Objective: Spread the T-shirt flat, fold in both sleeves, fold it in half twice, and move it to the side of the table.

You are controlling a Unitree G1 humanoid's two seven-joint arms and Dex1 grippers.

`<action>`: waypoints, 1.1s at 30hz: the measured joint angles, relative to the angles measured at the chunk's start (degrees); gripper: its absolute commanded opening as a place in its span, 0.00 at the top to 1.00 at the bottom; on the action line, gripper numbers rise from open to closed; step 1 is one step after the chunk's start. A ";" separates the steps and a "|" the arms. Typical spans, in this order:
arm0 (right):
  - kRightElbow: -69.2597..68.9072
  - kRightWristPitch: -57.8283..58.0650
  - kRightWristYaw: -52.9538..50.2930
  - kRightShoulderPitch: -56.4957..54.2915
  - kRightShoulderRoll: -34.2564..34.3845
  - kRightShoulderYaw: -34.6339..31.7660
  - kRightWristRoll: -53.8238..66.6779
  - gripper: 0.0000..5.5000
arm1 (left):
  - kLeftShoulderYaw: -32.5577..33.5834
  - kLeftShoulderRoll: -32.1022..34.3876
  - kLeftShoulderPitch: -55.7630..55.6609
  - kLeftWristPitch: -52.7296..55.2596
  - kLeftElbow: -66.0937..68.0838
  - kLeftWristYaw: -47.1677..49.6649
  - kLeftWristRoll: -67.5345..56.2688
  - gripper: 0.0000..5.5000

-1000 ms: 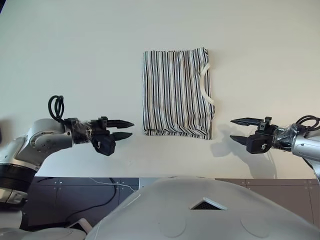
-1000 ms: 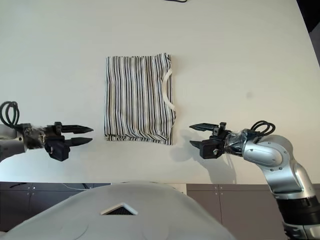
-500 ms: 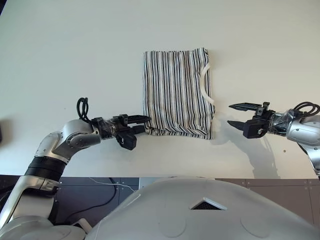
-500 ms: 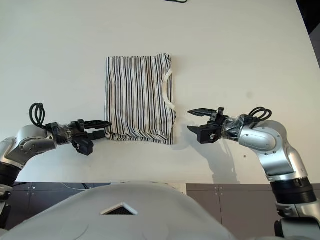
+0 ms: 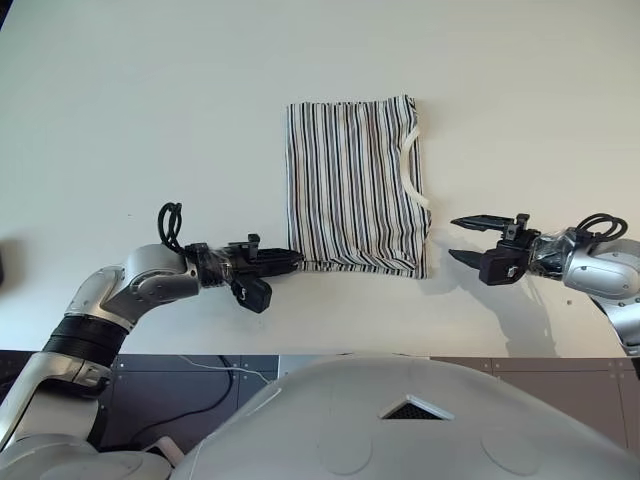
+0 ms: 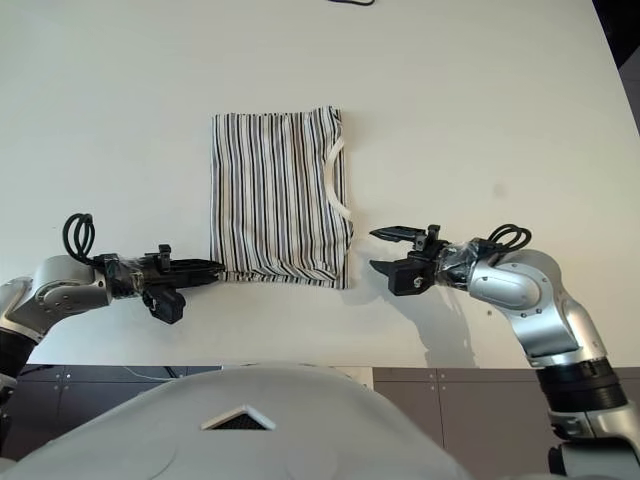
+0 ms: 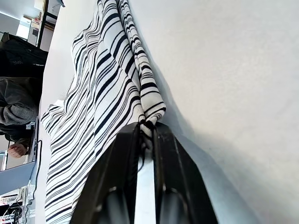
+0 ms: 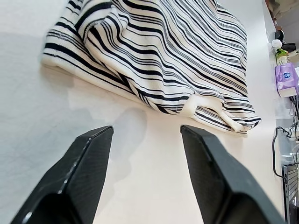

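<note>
Looks like the second half-fold: folded black-and-white striped cloth T-shirt (image 5: 350, 190) on white tabletop (image 5: 150, 100), left tool (image 5: 295, 260) clamped on its near left corner, right tool (image 5: 452, 237) spread apart beside its near right corner; next probably needs closing there.

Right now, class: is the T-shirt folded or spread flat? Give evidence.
Folded. The T-shirt lies as a rectangle, no sleeves sticking out, with stacked layers at its near edge, where the left gripper pinches a corner.

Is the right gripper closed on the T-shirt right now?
No, the right gripper is open and sits over the bare table, apart from the edge of the T-shirt.
</note>
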 measured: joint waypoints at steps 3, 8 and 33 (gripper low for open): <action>-0.49 -0.38 -0.03 0.12 -0.01 0.16 -0.03 0.51 | -0.11 0.00 -0.47 0.02 0.92 0.03 -0.12 0.98; -3.27 -4.06 0.01 3.25 -0.33 2.86 -1.47 0.51 | -0.39 0.01 -0.50 1.51 0.53 -1.13 -1.97 0.98; 4.03 -13.63 -24.53 -0.78 2.15 9.95 -22.64 0.51 | -1.40 0.59 -1.47 5.67 -3.35 -10.82 -6.68 0.98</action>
